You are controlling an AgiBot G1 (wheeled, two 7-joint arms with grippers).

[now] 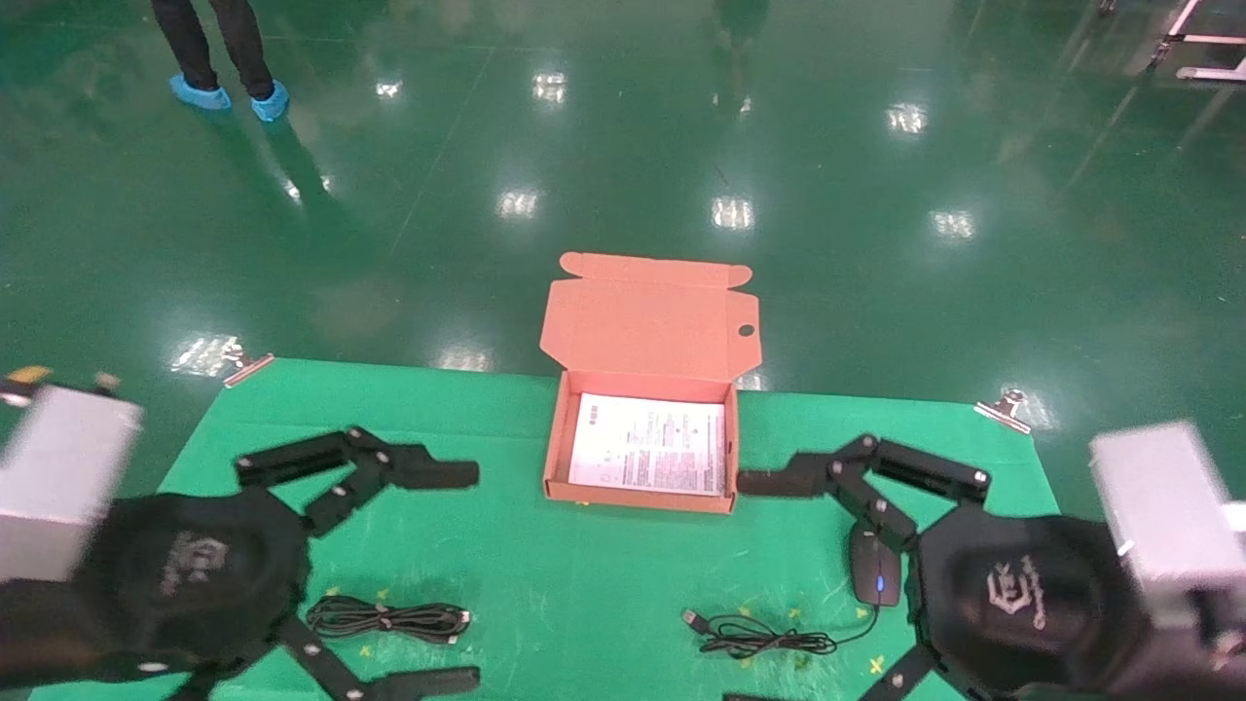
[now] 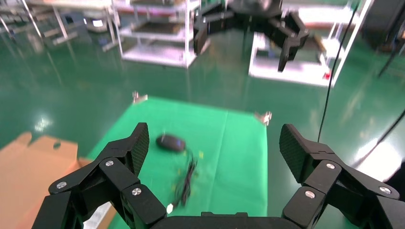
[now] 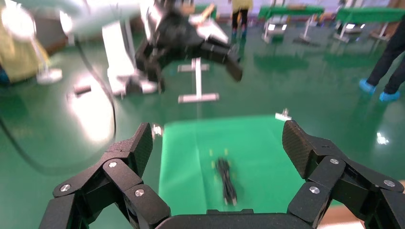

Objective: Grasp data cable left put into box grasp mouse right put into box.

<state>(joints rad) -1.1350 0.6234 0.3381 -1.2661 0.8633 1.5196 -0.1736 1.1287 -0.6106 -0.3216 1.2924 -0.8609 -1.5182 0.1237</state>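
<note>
Nothing's grabbed yet: left hand (image 1: 458,574) hangs wide open over the thin black bundled data cable (image 1: 389,619) near the desk's (image 1: 545,584) front edge, left of the open salmon-orange cardboard box (image 1: 642,443) at the back edge. I'd drop straight down and pinch across the bundle's middle, since its long axis runs along the front edge, plugs pointing right. Right hand (image 1: 740,584) also gapes empty beside the small black oval mouse (image 1: 873,568), front-right.

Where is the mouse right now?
In the head view the mouse lies on the green mat, on the robot's right, beside the open right gripper, its cord coiled alongside.
</note>
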